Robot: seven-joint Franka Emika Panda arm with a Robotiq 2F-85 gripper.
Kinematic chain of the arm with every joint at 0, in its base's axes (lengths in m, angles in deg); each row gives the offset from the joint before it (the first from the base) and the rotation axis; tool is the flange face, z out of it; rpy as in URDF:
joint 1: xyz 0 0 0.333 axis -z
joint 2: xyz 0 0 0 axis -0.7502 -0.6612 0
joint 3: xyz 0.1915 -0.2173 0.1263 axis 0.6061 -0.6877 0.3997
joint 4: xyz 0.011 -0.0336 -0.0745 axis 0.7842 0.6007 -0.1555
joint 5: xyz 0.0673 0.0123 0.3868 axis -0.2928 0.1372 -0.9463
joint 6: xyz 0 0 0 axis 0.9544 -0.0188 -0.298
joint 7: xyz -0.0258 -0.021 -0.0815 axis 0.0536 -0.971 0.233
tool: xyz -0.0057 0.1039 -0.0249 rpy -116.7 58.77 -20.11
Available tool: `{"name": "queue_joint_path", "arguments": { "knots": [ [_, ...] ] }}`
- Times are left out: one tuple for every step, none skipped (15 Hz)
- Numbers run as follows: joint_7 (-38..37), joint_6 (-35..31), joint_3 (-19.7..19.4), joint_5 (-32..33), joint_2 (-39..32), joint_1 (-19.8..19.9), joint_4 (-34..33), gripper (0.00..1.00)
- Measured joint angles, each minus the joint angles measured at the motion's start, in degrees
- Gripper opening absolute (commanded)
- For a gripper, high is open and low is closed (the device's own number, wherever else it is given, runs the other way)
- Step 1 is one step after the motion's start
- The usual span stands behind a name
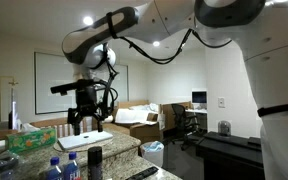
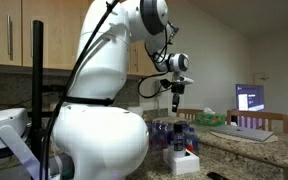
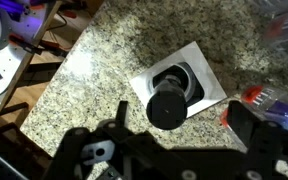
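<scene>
In the wrist view a black cylinder [image 3: 167, 108] stands upright on a white square box [image 3: 206, 72] on the speckled granite counter [image 3: 104, 60]. My gripper [image 3: 180, 114] hangs above it, open, one finger on each side of the cylinder's top and nothing between them. In both exterior views the gripper [image 1: 85, 117] [image 2: 176, 97] hangs well above the counter, apart from everything. An exterior view shows the white box [image 1: 84, 140] below it and the dark cylinder [image 1: 94, 157] in the middle of the box.
Clear bottles with blue caps [image 1: 59, 168] [image 2: 168, 131] crowd the counter beside the box. A blue-capped bottle stands right of the box. A green tissue box [image 1: 29, 138] stands further back. The counter's edge [image 3: 46, 100] drops off at the left.
</scene>
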Motion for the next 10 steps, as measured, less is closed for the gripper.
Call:
{"name": "queue_joint_path", "arguments": {
  "knots": [
    [-0.84, -2.06, -0.38, 0.00, -0.05, 0.02, 0.76, 1.00],
    [-1.80, -4.42, -0.63, 0.00, -0.02, 0.02, 1.77, 1.00],
    [-2.85, -6.78, -0.74, 0.01, 0.05, 0.01, 2.89, 1.00],
    [-4.05, -9.46, -0.76, 0.06, 0.18, -0.01, 4.22, 1.00],
    [-5.47, -12.20, -0.75, 0.36, 0.40, -0.10, 5.78, 1.00],
    [-7.23, -14.92, -0.74, 1.06, 0.71, -0.25, 7.49, 1.00],
    [-9.35, -17.31, -0.74, 2.04, 1.03, -0.47, 9.20, 1.00],
    [-11.66, -19.30, -0.74, 3.09, 1.39, -0.66, 10.80, 1.00],
    [-14.12, -20.84, -0.73, 4.20, 1.83, -0.77, 12.30, 1.00],
    [-16.45, -21.71, -0.72, 5.12, 2.31, -0.78, 13.57, 1.00]
  ]
}}
